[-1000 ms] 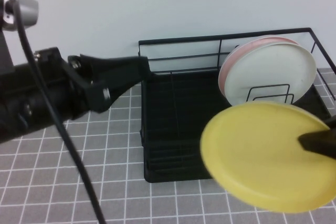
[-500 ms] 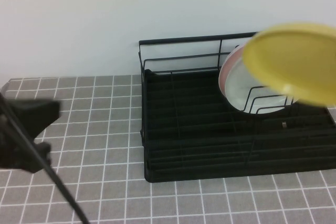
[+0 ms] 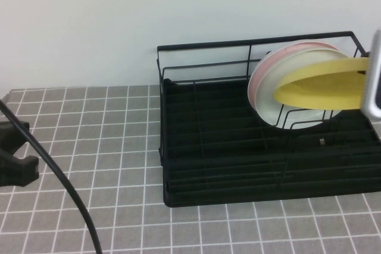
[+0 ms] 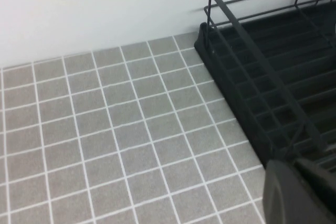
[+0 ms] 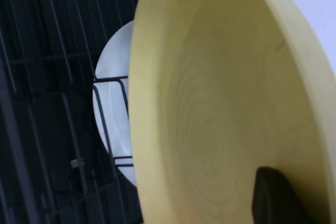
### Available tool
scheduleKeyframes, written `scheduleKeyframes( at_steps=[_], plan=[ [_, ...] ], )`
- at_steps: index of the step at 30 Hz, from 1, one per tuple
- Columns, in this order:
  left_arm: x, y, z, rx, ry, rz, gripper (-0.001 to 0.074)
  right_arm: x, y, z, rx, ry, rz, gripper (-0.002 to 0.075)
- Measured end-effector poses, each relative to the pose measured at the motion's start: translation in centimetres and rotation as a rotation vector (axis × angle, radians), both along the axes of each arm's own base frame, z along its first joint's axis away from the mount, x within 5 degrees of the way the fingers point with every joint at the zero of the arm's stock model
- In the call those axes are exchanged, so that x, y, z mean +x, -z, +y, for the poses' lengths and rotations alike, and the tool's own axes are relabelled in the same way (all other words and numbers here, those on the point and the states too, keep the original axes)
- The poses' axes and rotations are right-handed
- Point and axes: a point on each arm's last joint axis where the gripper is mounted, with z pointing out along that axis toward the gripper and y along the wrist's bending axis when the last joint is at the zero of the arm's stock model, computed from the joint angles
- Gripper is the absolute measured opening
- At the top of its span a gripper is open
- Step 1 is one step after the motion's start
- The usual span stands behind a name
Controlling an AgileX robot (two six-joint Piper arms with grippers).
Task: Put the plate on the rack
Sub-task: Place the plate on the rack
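The pale-yellow plate (image 3: 321,84) hangs tilted, almost edge-on in the high view, over the right end of the black wire rack (image 3: 202,147), just in front of the white plate (image 3: 271,96). In the right wrist view the yellow plate (image 5: 220,103) fills the middle and right of the frame. My right gripper (image 5: 273,187) is shut on its rim, with one dark finger (image 5: 275,200) over the inner face. Part of the right arm (image 3: 373,75) shows at the right edge. My left gripper (image 4: 302,192) is shut and empty, high over the tiles left of the rack (image 4: 273,66), and also shows in the high view (image 3: 15,153).
A white plate and a pink plate (image 3: 257,81) behind it stand upright in the rack's right dividers (image 3: 303,114). The white plate (image 5: 113,119) and dividers show behind the yellow plate. A black cable (image 3: 65,188) crosses the tiled table (image 3: 89,135). A white wall is behind.
The yellow plate rose from low in front of the rack, then came down tilted in front of the white plate. My left arm drew back to the left edge.
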Motion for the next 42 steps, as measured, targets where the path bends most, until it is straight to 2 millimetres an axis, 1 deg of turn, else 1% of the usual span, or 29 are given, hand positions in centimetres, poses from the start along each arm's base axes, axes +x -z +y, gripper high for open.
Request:
scheduleKeyframes(
  at_steps=[4, 9, 13, 16, 21, 27, 32, 37, 42],
  plan=[
    [0.1, 0.4, 0.1, 0.022, -0.004, -0.002, 0.0000, 1.9, 0.3, 0.6, -0.041, -0.023, 0.027, 0.0103],
    [0.1, 1.5, 0.1, 0.034, -0.003, 0.027, 0.0000, 3.9, -0.8, 1.6, 0.009, -0.037, 0.101, 0.0103],
    [0.1, 1.6, 0.1, 0.036, -0.003, 0.034, 0.0000, 5.5, -1.3, 2.2, 0.006, -0.049, 0.108, 0.0103],
    [0.1, 1.6, 0.1, 0.042, -0.004, 0.032, 0.0000, 6.4, -1.2, 2.5, -0.016, -0.065, 0.112, 0.0103],
    [0.1, 1.6, 0.2, 0.050, -0.005, 0.029, 0.0000, 7.0, 0.0, 2.5, -0.076, -0.080, 0.148, 0.0103],
    [0.1, 1.6, 0.2, 0.056, -0.005, 0.029, 0.0000, 7.5, 0.8, 2.4, -0.138, -0.083, 0.159, 0.0103],
    [0.1, 1.6, 0.2, 0.057, -0.005, 0.030, 0.0000, 8.0, 1.6, 2.5, -0.143, -0.082, 0.169, 0.0103],
    [0.1, 1.6, 0.2, 0.057, -0.005, 0.030, -0.0001, 9.0, 3.0, 2.8, -0.153, -0.082, 0.193, 0.0103],
    [0.1, 1.6, 0.2, 0.057, -0.005, 0.030, -0.0002, 9.7, 4.0, 2.9, -0.155, -0.080, 0.199, 0.0104]
  ],
)
